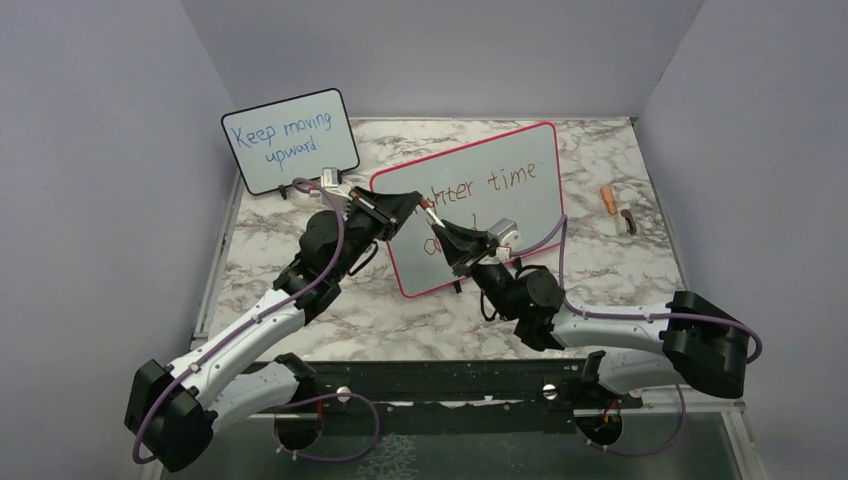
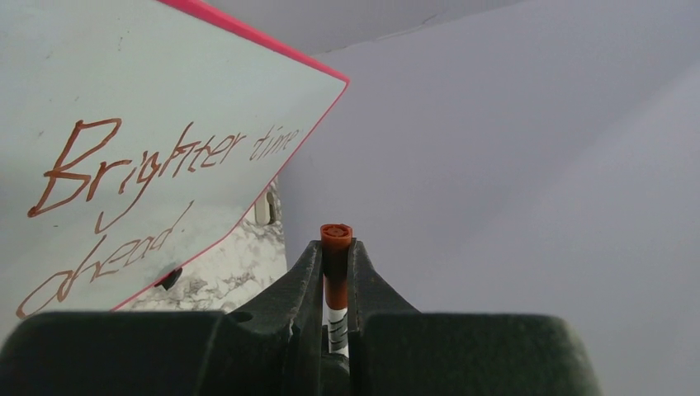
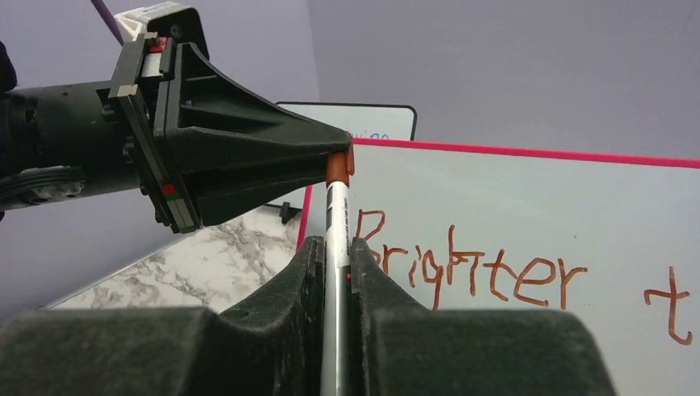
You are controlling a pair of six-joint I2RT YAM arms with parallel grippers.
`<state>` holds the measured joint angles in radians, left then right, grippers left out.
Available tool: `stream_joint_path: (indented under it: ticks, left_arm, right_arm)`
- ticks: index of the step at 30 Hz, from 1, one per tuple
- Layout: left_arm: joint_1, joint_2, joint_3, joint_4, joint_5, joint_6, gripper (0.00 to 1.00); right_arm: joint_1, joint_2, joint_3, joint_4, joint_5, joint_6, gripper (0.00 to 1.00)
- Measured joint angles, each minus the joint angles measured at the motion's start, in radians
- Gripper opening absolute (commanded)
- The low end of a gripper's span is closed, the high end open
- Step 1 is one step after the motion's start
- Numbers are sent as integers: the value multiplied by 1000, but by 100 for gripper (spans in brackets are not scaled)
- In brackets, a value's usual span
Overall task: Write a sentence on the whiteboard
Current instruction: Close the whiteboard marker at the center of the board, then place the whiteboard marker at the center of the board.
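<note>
Closest to the right wrist lens, the right pincer (image 3: pixel 337 247) was pressed onto the white barrel of the marker (image 3: pixel 337 210), which stood up between its fingers. Straight ahead of that pincer, at the marker's reddish-brown top end, the left pincer (image 3: pixel 341 157) pointed in from the left and pinched it. Its own camera showed the fingers (image 2: pixel 305 272) tight on that brown end. I saw the left arm stretched forward from its base, wrist turned toward the right arm. The right arm lay folded along the near edge, forearm angled forward and left, so the two tips met nose to nose. Just behind both pincers stood the whiteboard (image 1: pixel 525 215) on the marble table (image 1: pixel 420 325), carrying the sentence (image 2: pixel 177 161) "Brighter time ahead." in two lines. Off beyond the left pincer stood a small board (image 1: pixel 290 140) with blue writing.
</note>
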<state>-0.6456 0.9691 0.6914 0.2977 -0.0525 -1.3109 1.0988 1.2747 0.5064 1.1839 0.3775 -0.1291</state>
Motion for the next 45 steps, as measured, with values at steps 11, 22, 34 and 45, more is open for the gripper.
stream_joint_path:
  ticks: [11,22,34,45]
  left_arm:
    - [-70,14,-38,118,-130,14,0]
    - [-140,13,-102,255,-255,29,0]
    - [-204,-94,-144,163,-316,153,41]
    - [-225,-181,-10,-287,-481,434,85]
  right_arm:
    - [5,59,0,123,34,19,1]
    - [8,59,-5,149,44,104,1]
    - [11,-31,-11,-6,92,126,1]
    - [-19,-291,-32,-547,411,194,1]
